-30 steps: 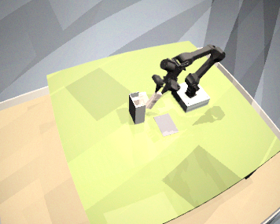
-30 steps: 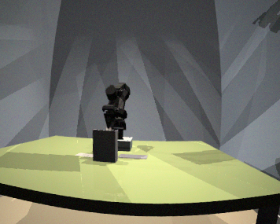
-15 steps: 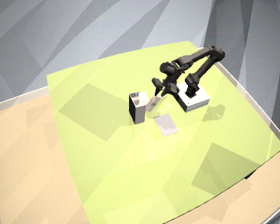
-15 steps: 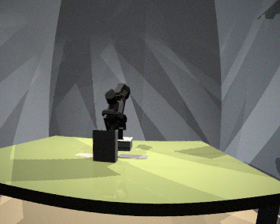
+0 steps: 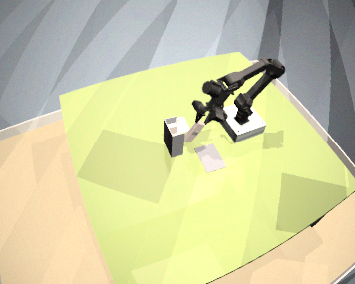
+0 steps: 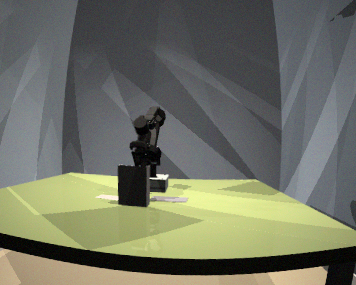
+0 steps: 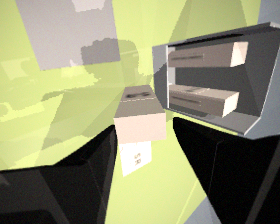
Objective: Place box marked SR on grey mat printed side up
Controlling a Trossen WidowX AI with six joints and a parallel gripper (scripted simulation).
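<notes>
Spreading pale green tabletop (image 5: 138, 200) (image 6: 228, 231) (image 7: 170, 190), tan floor (image 5: 33, 200) (image 6: 48, 268), grey faceted walls (image 5: 113, 31) (image 6: 178, 56).

"Can any lettering be read?"

"The letters SR can be made out in the wrist view, printed dark on a white card partly hidden by the box (image 7: 140, 125) seen between the jaws. The print is shown turned on its side."

"Is anything legible elsewhere?"

"Dark marks are borne by the same box's upper face, and by the two boxes in the bin (image 7: 160, 77), beyond the right-hand jaw in that view. Lettering may be there, but at this blur no character can be read."
</notes>
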